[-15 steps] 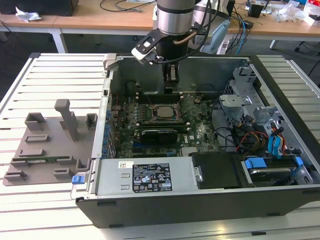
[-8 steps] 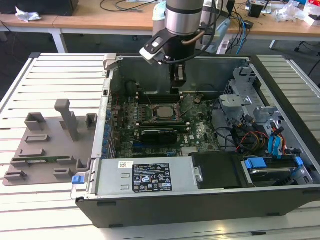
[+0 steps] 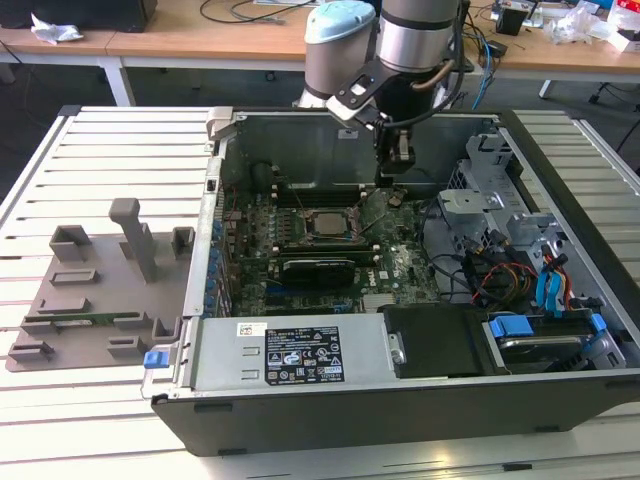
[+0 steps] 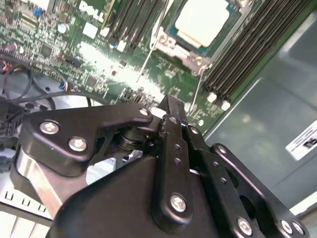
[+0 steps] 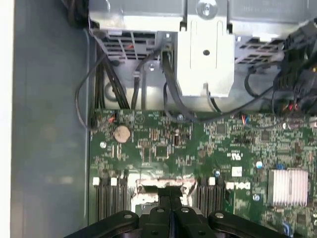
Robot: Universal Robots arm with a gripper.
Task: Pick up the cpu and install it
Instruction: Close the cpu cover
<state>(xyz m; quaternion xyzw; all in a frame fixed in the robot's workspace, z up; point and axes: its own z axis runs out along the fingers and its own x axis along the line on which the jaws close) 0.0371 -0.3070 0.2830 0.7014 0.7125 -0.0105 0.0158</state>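
Hanging inside the open computer case (image 3: 300, 150), our hand (image 3: 388, 172) has its black fingers (image 4: 171, 148) pressed together, and we see nothing pinched between them. It hovers above the green motherboard (image 3: 400, 270), apart from the cpu (image 3: 322, 224), which lies flat in its metal-framed socket (image 4: 195, 58), silvery top up, toward the exterior view's left of the hand. In the second wrist view, dark memory slots (image 4: 247, 54) flank the socket. A finned heatsink (image 5: 287, 186) and a coin cell (image 5: 121, 132) sit on the board in the first wrist view. Outside the case, on the exterior view's left, a grey plastic tray (image 3: 90, 300) rests on the slatted white counter (image 3: 120, 150).
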